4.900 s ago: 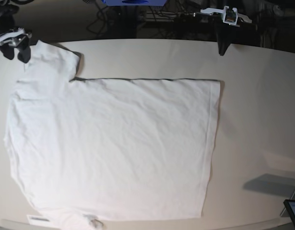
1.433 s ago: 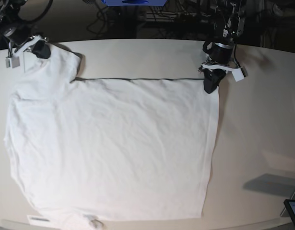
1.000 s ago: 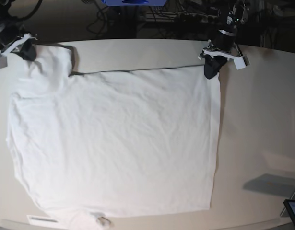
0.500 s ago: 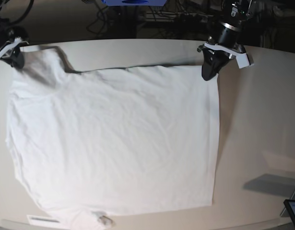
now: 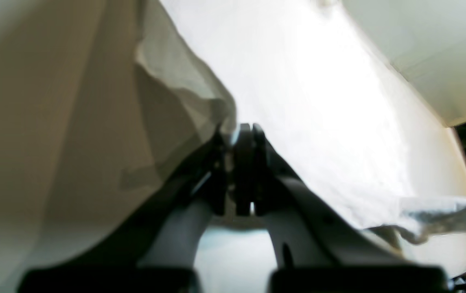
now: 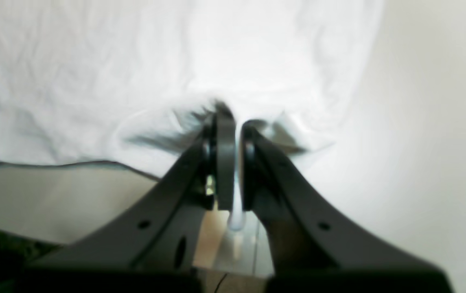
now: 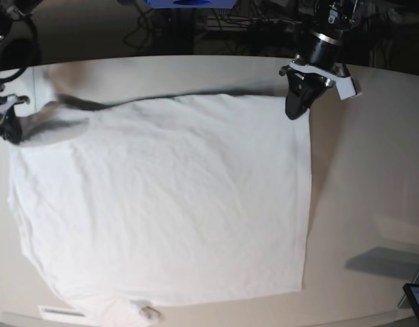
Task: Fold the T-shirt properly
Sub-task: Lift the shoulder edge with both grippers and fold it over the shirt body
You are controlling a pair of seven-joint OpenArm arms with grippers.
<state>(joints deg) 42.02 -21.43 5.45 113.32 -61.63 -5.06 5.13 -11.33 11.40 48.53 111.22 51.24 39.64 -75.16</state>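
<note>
T-shirt (image 7: 168,204) far edge now lifted off table (image 7: 373,170) (fold starting); L gripper (image 7: 296,112) & R gripper (image 7: 9,129) both clamp its corners.

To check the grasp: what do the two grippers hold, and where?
Both hold the T-shirt: left gripper pinches the far hem corner, right gripper the far sleeve.

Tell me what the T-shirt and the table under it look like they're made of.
T-shirt: likely thin cotton knit, matte white; it wrinkles finely and drapes softly where lifted.
Table: smooth, hard off-white top, probably laminate; faint sheen, no grain.
</note>
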